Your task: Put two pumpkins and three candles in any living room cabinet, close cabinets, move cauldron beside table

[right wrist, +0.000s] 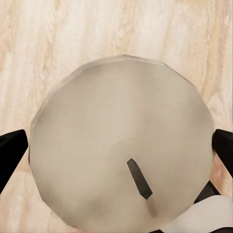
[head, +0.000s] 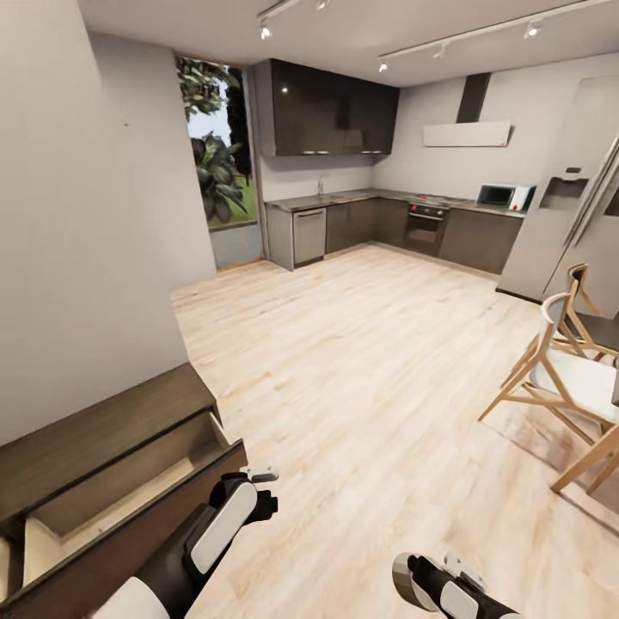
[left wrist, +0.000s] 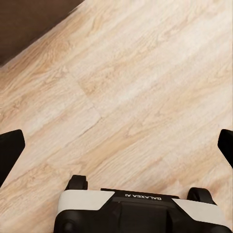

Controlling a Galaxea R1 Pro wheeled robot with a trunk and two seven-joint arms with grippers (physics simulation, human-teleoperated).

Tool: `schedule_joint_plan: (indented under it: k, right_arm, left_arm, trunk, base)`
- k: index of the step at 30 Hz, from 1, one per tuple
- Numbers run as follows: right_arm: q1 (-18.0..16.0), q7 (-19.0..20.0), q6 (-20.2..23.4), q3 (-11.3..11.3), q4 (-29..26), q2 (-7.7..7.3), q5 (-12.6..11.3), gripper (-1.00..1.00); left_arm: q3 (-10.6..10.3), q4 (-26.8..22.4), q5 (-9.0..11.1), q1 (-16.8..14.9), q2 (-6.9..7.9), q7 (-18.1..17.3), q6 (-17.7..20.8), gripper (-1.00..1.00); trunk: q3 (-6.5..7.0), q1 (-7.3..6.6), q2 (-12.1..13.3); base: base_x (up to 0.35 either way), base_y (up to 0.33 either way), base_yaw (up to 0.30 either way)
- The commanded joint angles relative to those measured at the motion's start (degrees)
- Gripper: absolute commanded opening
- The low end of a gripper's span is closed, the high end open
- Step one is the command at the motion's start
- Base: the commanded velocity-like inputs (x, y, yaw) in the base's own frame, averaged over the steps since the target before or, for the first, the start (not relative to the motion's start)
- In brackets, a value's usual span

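candle (right wrist: 121, 145): tan flat top with dark wick, seen end-on in the right wrist view, between the right claw fingertips (right wrist: 10, 153). Floor behind it.
right claw (right wrist: 116, 150): fingers spread to either side of the candle, tips at its edges. Can't tell if they actually touch or clamp it.
right arm (head: 443, 586): low in the head view, near bottom edge, over floor. Claw itself not resolvable there.
cabinet (head: 94, 421): dark brown, low, against the left wall, at lower left of the head view. Top drawer (head: 120, 494) pulled out, pale interior showing. What's visible of the inside looks bare, near part hidden by the drawer front.
left claw (left wrist: 116, 145): fingers wide apart, nothing between them, only wood floor (left wrist: 141, 92) beneath. Dark cabinet edge (left wrist: 29, 22) in a corner of the left wrist view.
left arm (head: 215, 533): just beside the open drawer's front corner, pointing forward over the floor.
floor: light wood planks, running from the cabinet to the kitchen.
chairs (head: 567, 378): two wooden, one white seat and one dark, at right, well apart from the cabinet.
kitchen (head: 378, 223): far end. Dark grey units, oven, microwave (head: 499, 196) on the counter, fridge (head: 559, 206) at right.
window (head: 219, 146): far left, plants outside.
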Motion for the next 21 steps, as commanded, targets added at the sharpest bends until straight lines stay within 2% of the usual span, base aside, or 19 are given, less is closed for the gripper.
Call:
schedule_joint_plan:
  k: [1, 21]
  right_arm:
    - [0.0, -0.3, -0.1, 0.5, -0.2, -0.04, -0.5, -1.0]
    - [0.0, -0.3, -0.1, 0.5, -0.2, 0.04, -0.5, -1.0]
  left_arm:
    - [-0.1, -0.1, 0.6, -0.1, 0.0, 0.6, 0.0, 1.0]
    - [0.1, -0.2, 0.4, -0.1, -0.06, 0.6, 0.0, 1.0]
  trunk:
    - [-0.08, 0.03, -0.1]
    - [0.1, -0.19, 0.3]
  base:
    - [0.12, -0.125, 0.29]
    - [0.011, -0.018, 0.29]
